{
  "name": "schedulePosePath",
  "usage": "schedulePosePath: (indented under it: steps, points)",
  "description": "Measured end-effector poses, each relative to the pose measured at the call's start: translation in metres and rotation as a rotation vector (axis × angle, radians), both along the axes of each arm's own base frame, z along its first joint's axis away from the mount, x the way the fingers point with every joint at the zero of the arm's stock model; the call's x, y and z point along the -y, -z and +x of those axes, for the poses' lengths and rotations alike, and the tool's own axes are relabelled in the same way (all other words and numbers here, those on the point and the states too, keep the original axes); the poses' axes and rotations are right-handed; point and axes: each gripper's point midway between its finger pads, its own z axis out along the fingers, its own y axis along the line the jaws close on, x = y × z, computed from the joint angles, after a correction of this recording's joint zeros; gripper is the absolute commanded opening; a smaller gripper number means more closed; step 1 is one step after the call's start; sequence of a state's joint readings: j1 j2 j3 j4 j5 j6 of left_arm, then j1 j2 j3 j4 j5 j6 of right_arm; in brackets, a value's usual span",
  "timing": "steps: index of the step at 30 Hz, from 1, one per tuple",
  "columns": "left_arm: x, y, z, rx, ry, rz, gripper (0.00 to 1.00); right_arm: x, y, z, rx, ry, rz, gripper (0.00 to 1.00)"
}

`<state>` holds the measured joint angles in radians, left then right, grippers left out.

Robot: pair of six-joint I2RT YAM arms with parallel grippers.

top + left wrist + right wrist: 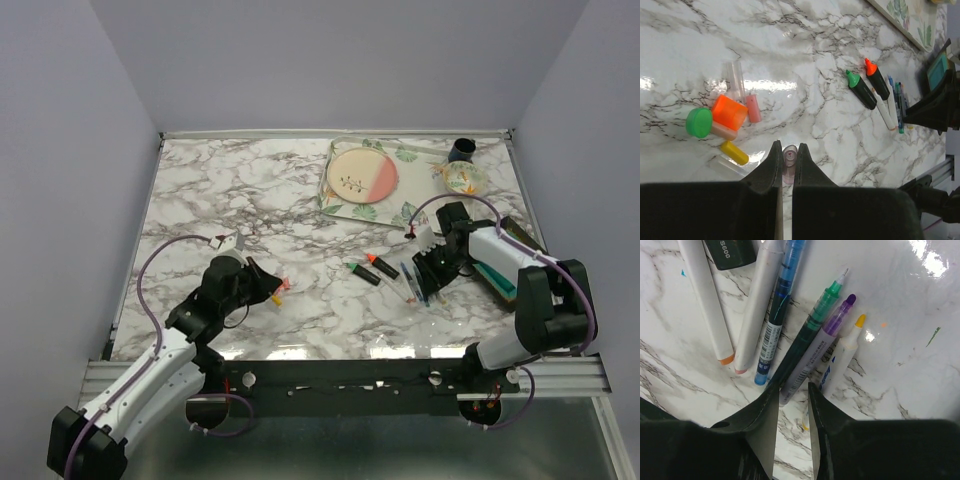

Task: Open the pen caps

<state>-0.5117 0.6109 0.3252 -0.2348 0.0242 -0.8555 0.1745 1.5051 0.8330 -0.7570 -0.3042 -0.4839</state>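
Your left hand (789,148) is clamped on a clear pinkish cap (789,161). Loose caps lie just beyond it on the marble bench (790,60): orange cap (729,112), green cap (699,122), yellow cap (734,152), pink cap (754,108). Your right hand (792,389) has its jaws a little apart, tips right at the near ends of the purple pen (825,337) & green pen (812,325), w/ other uncapped pens alongside.

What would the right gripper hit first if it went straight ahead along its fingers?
Most likely the purple-tipped pen: its back end lies just ahead of the gap between the fingertips of the right gripper. The green pen runs alongside it. Height above the marble is unclear, so the fingers could pass over.
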Motion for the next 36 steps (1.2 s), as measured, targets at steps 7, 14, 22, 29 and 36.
schedulePosePath:
  steps: [7, 14, 22, 29, 36]
  points:
    - [0.027, -0.014, -0.004, -0.009, 0.140, 0.021, 0.00, -0.001, -0.008, 0.003, 0.035, -0.004, 0.008, 0.42]
    - [0.065, -0.018, -0.010, -0.053, 0.255, 0.185, 0.00, -0.006, -0.028, 0.008, 0.121, -0.021, 0.049, 0.44]
    - [0.047, 0.050, -0.015, -0.249, 0.229, 0.516, 0.03, -0.010, -0.035, 0.009, 0.147, -0.038, 0.072, 0.44]
    - [0.035, 0.063, -0.017, -0.288, 0.211, 0.636, 0.18, -0.012, -0.040, 0.009, 0.166, -0.046, 0.086, 0.44]
    - [0.030, 0.073, -0.015, -0.312, 0.204, 0.700, 0.28, -0.014, -0.044, 0.010, 0.183, -0.054, 0.100, 0.44]
